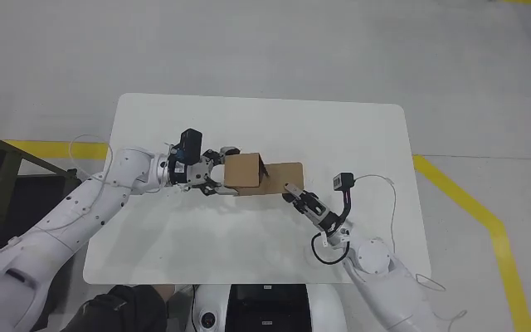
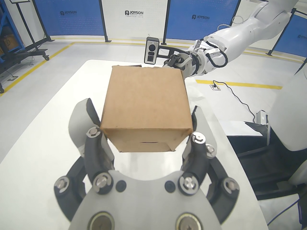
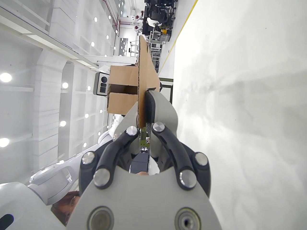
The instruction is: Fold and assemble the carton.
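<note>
left tool (image 2: 142, 110) wide, clasping carton (image 2: 146, 96) | right tool (image 3: 144, 101) pinched thin on it, wrist rolled sideways
</note>
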Robot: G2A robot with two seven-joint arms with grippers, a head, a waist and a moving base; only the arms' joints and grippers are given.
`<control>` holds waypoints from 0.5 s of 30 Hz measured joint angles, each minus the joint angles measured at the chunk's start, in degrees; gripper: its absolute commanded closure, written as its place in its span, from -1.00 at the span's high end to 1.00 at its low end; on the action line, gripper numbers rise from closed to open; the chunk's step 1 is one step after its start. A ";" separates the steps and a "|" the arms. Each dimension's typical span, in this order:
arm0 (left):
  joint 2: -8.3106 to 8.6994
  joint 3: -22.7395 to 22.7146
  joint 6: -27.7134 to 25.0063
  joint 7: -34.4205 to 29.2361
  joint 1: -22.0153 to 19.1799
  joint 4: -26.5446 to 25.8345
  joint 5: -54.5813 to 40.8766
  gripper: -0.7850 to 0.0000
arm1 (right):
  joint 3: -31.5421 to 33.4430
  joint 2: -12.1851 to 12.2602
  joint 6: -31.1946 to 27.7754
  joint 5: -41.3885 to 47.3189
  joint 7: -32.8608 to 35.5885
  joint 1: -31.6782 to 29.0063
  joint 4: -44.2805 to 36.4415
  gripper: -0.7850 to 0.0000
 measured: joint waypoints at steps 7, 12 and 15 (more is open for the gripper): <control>-0.22 0.54 0.00 -0.30 -0.25 0.07 -0.59 0.40 | 0.02 -0.11 -0.78 -0.99 -1.06 -0.04 0.01 -1.00; -0.17 0.87 0.00 0.01 -0.45 0.10 -0.83 0.22 | 0.21 -0.16 -1.29 -1.68 -1.76 -0.15 -0.30 -0.02; -0.13 1.07 0.00 0.22 -0.54 0.18 -0.86 0.21 | 0.35 -0.17 -1.59 -1.80 -1.92 -0.30 -0.61 0.95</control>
